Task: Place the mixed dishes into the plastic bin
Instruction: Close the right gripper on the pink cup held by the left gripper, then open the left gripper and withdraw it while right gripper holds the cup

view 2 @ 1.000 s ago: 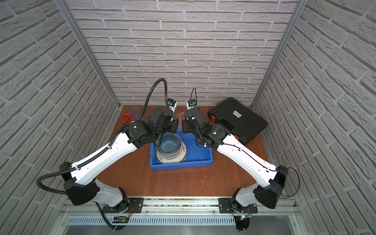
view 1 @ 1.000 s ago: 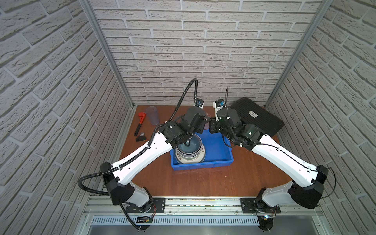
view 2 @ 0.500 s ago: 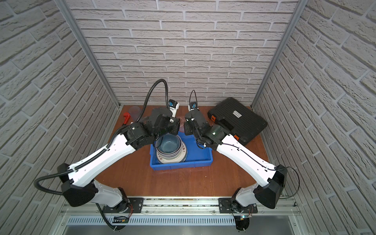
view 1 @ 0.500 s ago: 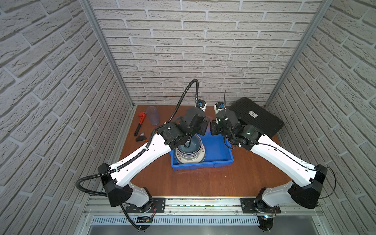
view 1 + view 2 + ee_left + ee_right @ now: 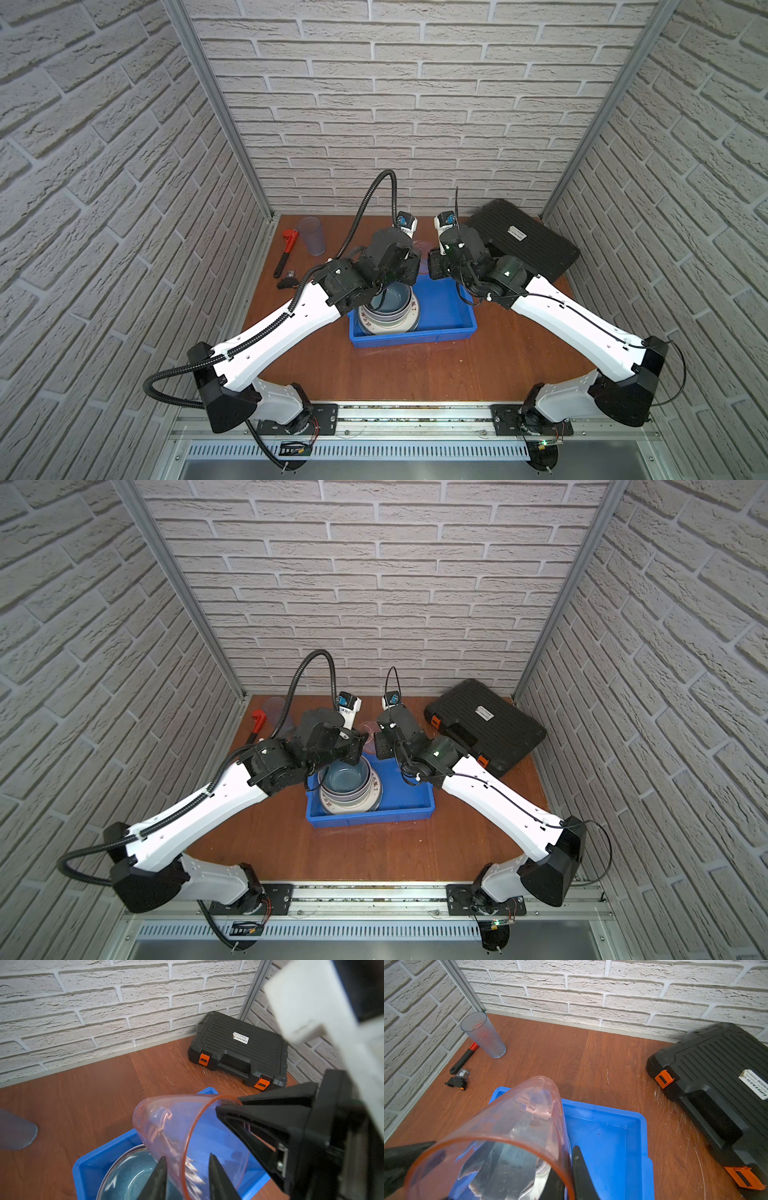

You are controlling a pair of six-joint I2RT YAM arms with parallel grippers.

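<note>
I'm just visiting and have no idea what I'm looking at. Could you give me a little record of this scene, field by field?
Held item: orange-tinted clear tumbler, tilted above the blue bin
Right pincer: shut on the tumbler's rim
Left pincer: open, fingers either side of the rim
In the bin: blue-grey bowl atop stacked dishes
Outside the bin: grey tumbler, upright beside the red wrench
Also there: black tool case
</note>
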